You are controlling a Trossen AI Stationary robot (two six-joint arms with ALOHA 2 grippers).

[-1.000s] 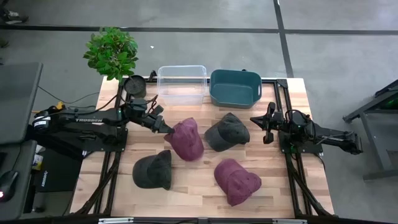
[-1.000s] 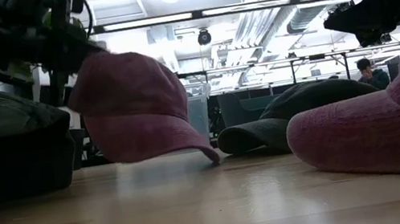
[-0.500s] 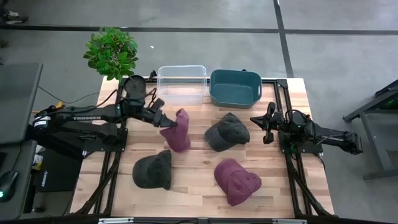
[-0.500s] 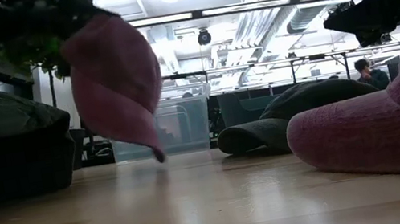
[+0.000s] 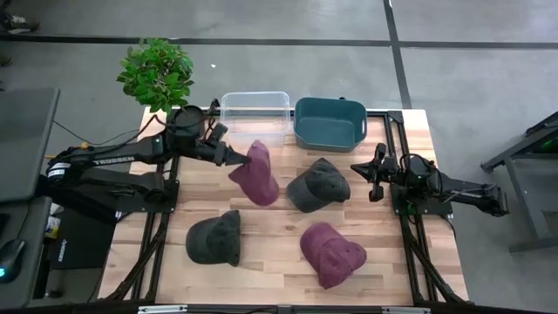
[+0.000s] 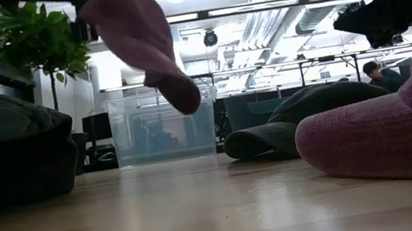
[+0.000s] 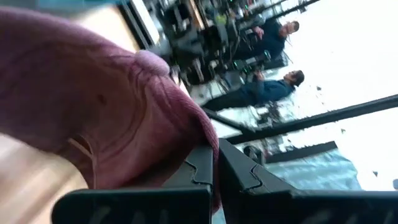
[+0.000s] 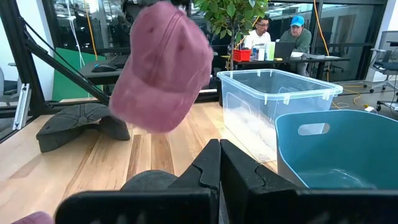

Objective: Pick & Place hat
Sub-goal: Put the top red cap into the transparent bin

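Note:
My left gripper is shut on a maroon hat, held in the air just in front of the clear plastic bin. The hat also shows in the low view, well above the table, and in the right wrist view. My right gripper is shut and empty, and waits above the table's right side. A dark grey hat, a black hat and a second maroon hat lie crown up on the table. My left gripper pinches the maroon hat's crown between its two fingers. The fingers come nearly level from the table's left side. The hat is lifted clear of the table and hangs tilted below and to the right of the fingers, with its lower end pointing down.
A teal bin stands next to the clear bin at the table's far edge. A potted plant stands at the far left corner. People sit at desks in the room beyond the table.
My left gripper has risen and gone toward the far edge and the clear bin, still shut on the maroon hat. The hat, whose brim touched the table a second ago, has been lifted clear, has swung about and now hangs high in front of the bin.

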